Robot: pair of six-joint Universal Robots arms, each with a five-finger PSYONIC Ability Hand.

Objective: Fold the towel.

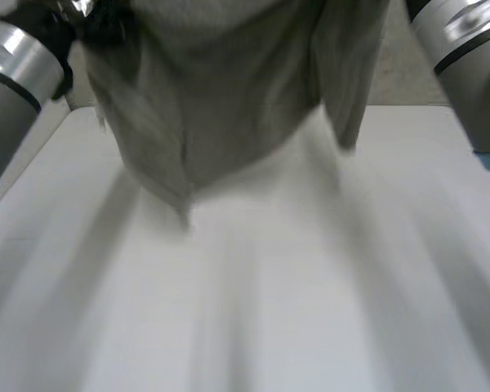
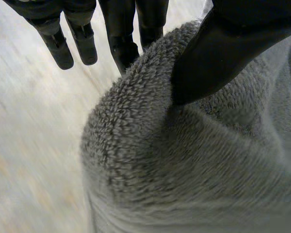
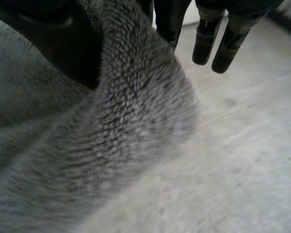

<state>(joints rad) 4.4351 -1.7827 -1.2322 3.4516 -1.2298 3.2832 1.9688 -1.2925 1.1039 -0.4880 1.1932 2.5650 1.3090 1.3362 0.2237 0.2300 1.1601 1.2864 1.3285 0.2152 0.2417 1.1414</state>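
You have the towel point(image 1: 212, 98) hanging over the desk point(image 1: 310, 310); left hand point(image 2: 223, 53) and right hand point(image 3: 53, 43) fingers each pinch its upper edge.

A white table point(image 1: 310, 310) runs wide and smooth. A grey towel point(image 1: 220, 98) hangs over its far half, lowest corner close to the surface; whether the corner touches it cannot be told.
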